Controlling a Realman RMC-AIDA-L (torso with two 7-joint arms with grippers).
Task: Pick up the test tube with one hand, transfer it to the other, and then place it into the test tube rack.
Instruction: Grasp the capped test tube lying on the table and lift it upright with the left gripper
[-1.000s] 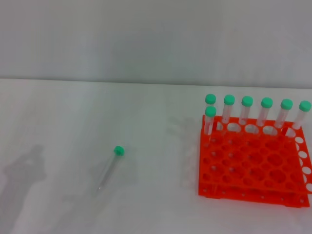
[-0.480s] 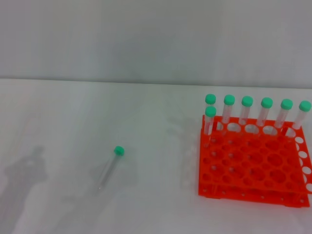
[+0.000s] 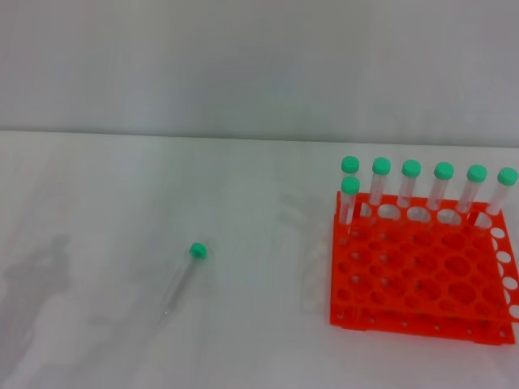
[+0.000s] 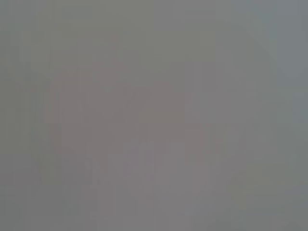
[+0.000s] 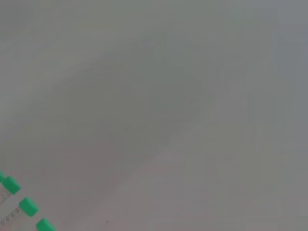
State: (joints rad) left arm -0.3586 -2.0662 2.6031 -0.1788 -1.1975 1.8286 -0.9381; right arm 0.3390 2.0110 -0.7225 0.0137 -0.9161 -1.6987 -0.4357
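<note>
The test tube (image 3: 182,280) is a slim clear tube with a round green cap. It lies flat on the white worktop (image 3: 243,211), left of centre in the head view. The cap points away from the robot and slightly to its right; the clear rounded end points toward the robot.

The test tube rack (image 3: 422,271) is a bright orange-red two-tier grid with many round holes. It stands on the worktop at the robot's right, well apart from the lying tube. Seven capped tubes stand upright in it: six along the far row and one just in front of that row's leftmost tube. The remaining holes hold nothing.
</note>
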